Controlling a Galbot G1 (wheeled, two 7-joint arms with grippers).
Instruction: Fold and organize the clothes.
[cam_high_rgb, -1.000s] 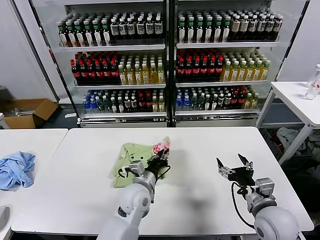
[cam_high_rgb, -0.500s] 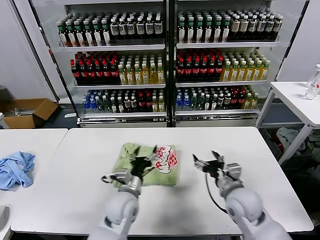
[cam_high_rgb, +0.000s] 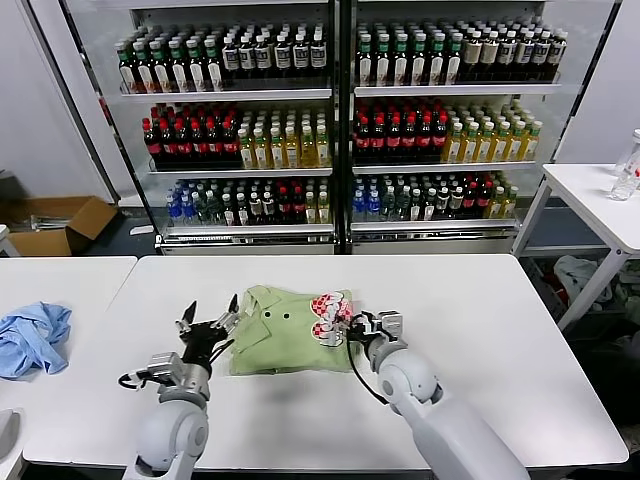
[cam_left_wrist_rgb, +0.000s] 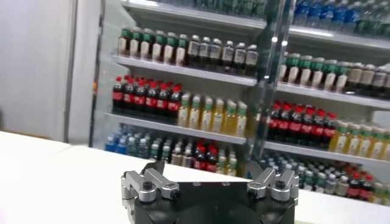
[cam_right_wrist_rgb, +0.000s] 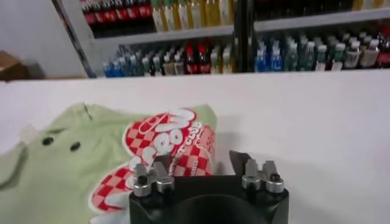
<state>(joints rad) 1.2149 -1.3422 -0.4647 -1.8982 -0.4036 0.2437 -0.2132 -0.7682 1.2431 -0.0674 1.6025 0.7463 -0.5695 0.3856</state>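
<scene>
As left hand (cam_high_rgb: 212, 328) hovers open, right hand (cam_high_rgb: 352, 325) at shirt (cam_high_rgb: 285, 335)

Your left arm comes up from the near edge with its grey forearm pointing forward, and your left gripper (cam_high_rgb: 208, 322) sits raised, its dark fingers (cam_high_rgb: 186, 320) spread wide apart with nothing between them. In the left wrist view the two finger mounts of that gripper (cam_left_wrist_rgb: 210, 182) stand far apart on the black palm. Your right arm reaches forward and inward toward the middle, elbow low and wrist leading. Your right gripper (cam_high_rgb: 352, 325) is at the end of it; in the right wrist view its fingers (cam_right_wrist_rgb: 239, 161) stand parted above the black body, gripper (cam_right_wrist_rgb: 204, 165) gripping nothing
</scene>
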